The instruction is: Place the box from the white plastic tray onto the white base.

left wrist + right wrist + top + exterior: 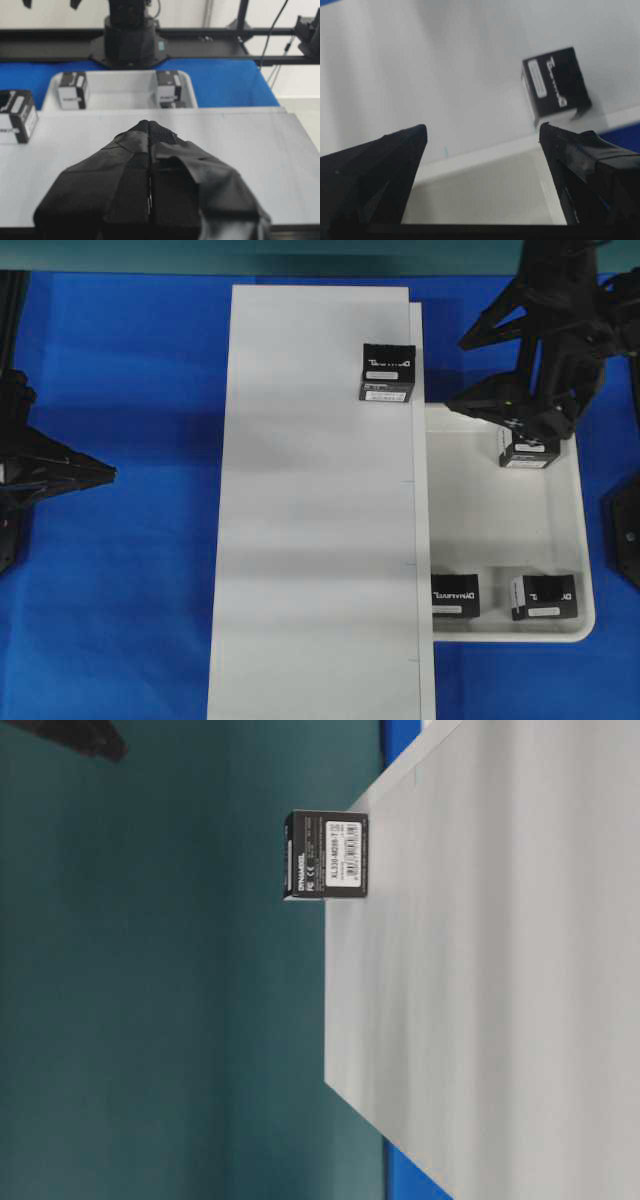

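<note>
Long flat white rectangular board (320,510) lies lengthwise down the middle of the blue tabletop (130,570); its right long edge carries small tick marks and overlaps the left rim of the shallow white plastic tray with rounded corners (560,540). One small black rectangular carton with white lettering on top (388,371) sits on the board near its far right corner, close to the right long edge, white label strip on the side facing the near end. The table-level view shows this same carton standing alone at the board's edge, label side to the camera. Three more black cartons are in the tray: one at the far end (530,450), partly hidden under the right arm, one at the near left corner (455,596) against the board's edge, and one at the near right corner (545,596). Right gripper (482,135) hangs over the far end of the tray with its two black fingers spread wide and nothing between them; its wrist view looks past the tray's rim to the carton on the board, which is well clear of both fingertips. The gripper does not touch the far carton in the tray. Left gripper (149,125) sits at the left edge of the tabletop, beside the board's left long edge, fingers pressed together with no gap and nothing held, pointing across the board toward the tray.
</note>
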Controlling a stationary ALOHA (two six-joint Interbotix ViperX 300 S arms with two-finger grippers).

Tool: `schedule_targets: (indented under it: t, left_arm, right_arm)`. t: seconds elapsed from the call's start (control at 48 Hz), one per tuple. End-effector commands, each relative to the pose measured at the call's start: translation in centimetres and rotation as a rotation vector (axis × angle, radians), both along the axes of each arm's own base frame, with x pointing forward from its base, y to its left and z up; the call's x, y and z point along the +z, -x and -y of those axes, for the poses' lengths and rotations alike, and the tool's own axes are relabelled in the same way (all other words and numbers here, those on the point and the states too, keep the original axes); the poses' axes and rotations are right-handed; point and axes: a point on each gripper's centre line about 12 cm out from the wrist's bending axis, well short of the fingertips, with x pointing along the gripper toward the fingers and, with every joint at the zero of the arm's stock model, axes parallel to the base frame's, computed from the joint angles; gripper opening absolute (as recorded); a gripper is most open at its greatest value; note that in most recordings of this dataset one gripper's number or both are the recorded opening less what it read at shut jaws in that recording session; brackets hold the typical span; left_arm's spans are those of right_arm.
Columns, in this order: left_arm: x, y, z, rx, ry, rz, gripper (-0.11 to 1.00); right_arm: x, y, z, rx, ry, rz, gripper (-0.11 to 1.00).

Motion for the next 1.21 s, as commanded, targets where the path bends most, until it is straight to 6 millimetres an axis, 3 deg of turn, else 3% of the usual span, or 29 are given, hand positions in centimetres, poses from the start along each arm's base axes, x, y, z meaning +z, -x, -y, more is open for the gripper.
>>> schedule_targets:
  t: [0.0, 0.688, 1.188]
  left_arm:
    - [0.4, -0.1, 0.0, 0.0, -0.003, 0.009, -0.07]
    - [0.4, -0.1, 0.0, 0.0, -0.001, 0.009, -0.07]
    - [0.4, -0.1, 0.0, 0.001, -0.001, 0.009, -0.07]
  right_arm:
    - [0.6, 0.5, -0.2, -0.003, 0.013, 0.034, 0.99]
    - [0.2, 5.2, -1.8, -0.033, 0.02, 0.127, 0.99]
    - [0.1, 7.0, -2.3, -0.07, 0.033, 0.243, 0.99]
